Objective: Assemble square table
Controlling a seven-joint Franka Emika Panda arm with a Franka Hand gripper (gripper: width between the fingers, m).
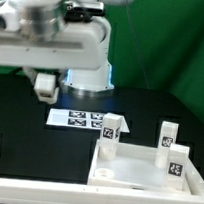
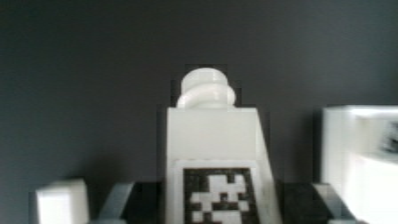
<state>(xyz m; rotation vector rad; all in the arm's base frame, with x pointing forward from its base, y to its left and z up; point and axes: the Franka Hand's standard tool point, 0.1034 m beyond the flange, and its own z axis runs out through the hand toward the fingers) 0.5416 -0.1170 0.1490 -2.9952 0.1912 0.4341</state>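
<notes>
Mid-assembly, leg-fitting step. White plastic square slab [image 1: 145, 166], rimmed underside up, on black counter [image 1: 30, 104] at approx 5 o'clock in exterior view. Two short white tagged legs upright: one [image 1: 111, 133] at slab's far corner, one [image 1: 175, 162] on its 3 o'clock side; third [image 1: 168, 133] just behind. Tool [image 2: 210, 195] partly closed on another short white tagged leg [image 2: 214, 140], threaded tip pointing away from wrist. Next, prob.: carry over free corner hole, align tip, lower, twist in. Marker board [image 1: 83, 118] beyond slab.

Robotics lab: black table [image 1: 140, 103], green backdrop [image 1: 181, 42], marker board [image 1: 83, 118].
</notes>
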